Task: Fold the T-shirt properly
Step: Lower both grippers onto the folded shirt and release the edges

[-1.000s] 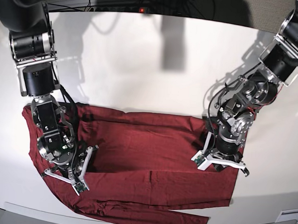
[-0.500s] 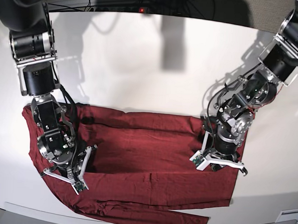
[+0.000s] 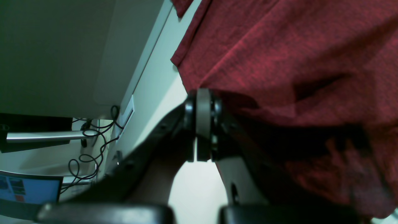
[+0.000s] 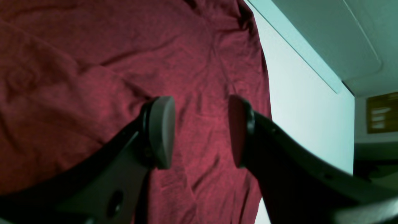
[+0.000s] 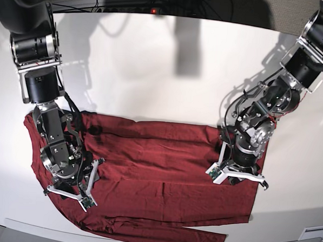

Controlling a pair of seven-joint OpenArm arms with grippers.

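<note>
Folding appears part-way through: the T-shirt lies spread along the bench's near edge, its body lying lengthwise along that edge, one long sleeve laid in a strip closest to the edge.

Nearest, at the near-left corner in the base view, the right gripper stands over the cloth with its jaws parted. The right wrist view confirms this: two grey oval pads stand apart with bare fabric between them, nothing held.

Further along, toward the bench's right side, the left gripper rests on the shirt's right-hand edge. Its jaws are clenched, the pads pressed flat together in the left wrist view; a fold of cloth runs under them, but whether any is pinched cannot be told.

Judgement: a release on the right arm's side, the left arm's hold unconfirmed. The next move calls for a fresh pinch of a single edge on both sides, lifted evenly.

Material: thin maroon knit, soft, matt, finely heathered, creased throughout; it will sag and drag. Bench beyond is smooth, white, bare of cloth toward its far edge.
</note>
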